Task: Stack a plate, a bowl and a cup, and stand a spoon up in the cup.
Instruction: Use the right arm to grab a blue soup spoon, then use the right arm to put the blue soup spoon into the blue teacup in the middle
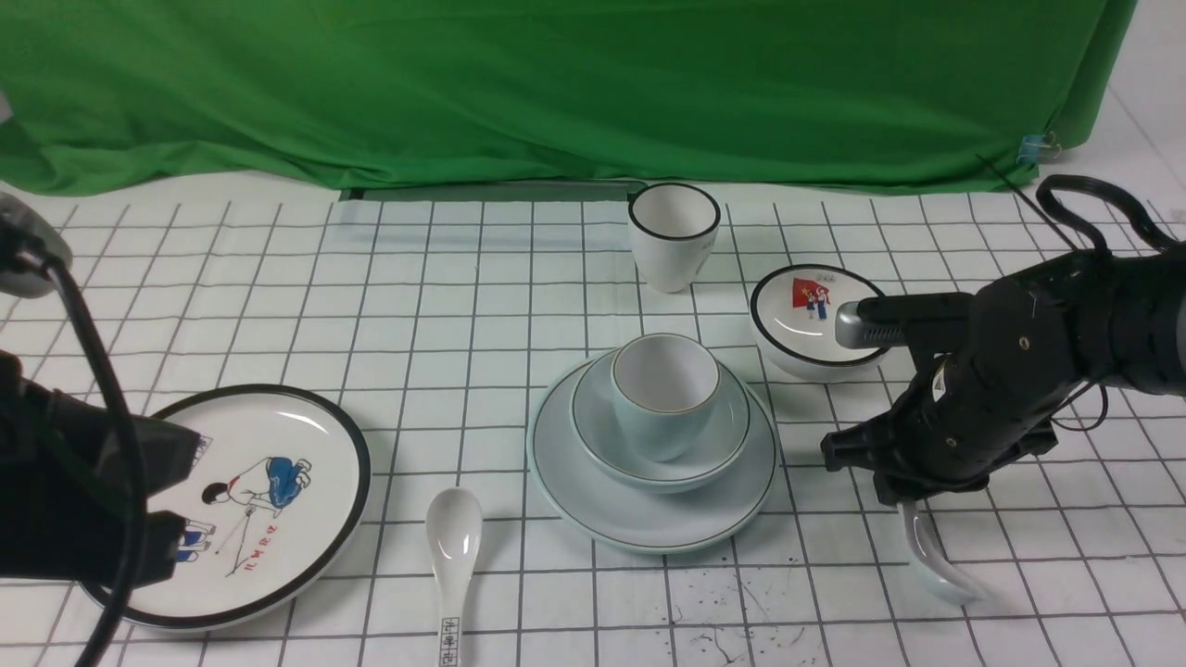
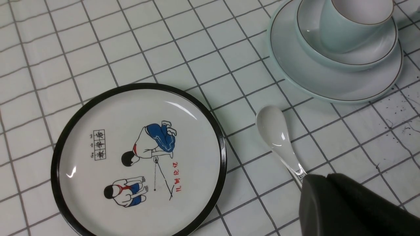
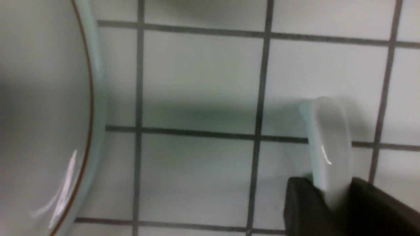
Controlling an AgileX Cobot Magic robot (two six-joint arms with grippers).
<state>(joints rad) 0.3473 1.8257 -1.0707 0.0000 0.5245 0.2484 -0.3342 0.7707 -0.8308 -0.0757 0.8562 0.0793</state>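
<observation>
**Right gripper clamped on the plain spoon, stack standing mid-bench**

From my front feed, the plate [image 1: 649, 519] sits in the middle of the bench [image 1: 389, 306]. The bowl [image 1: 598, 435] sits inside it and the cup [image 1: 662, 398] stands upright in the bowl, empty.

The right gripper [image 3: 331, 196] is low over the bench, just to the right of the stack and apart from it. Its wrist camera shows both dark fingers [image 3: 302, 206] pressed against the spoon [image 1: 927, 560], which juts out between them. In the front feed the spoon hangs from the gripper and curves down to the grid cloth. I cannot tell whether its lower end touches the cloth.

The left gripper [image 2: 325, 177] is clenched with nothing in it, its fingers meeting. It hovers at the bench's left, over the near edge of the cartoon plate [image 1: 269, 482]. A marked spoon [image 1: 452, 547] lies flat between that plate and the stack.

Behind the right arm sits a black-rimmed bowl [image 1: 788, 324]. A white cup [image 1: 674, 245] stands farther back, near the green cloth [image 1: 556, 83].
</observation>
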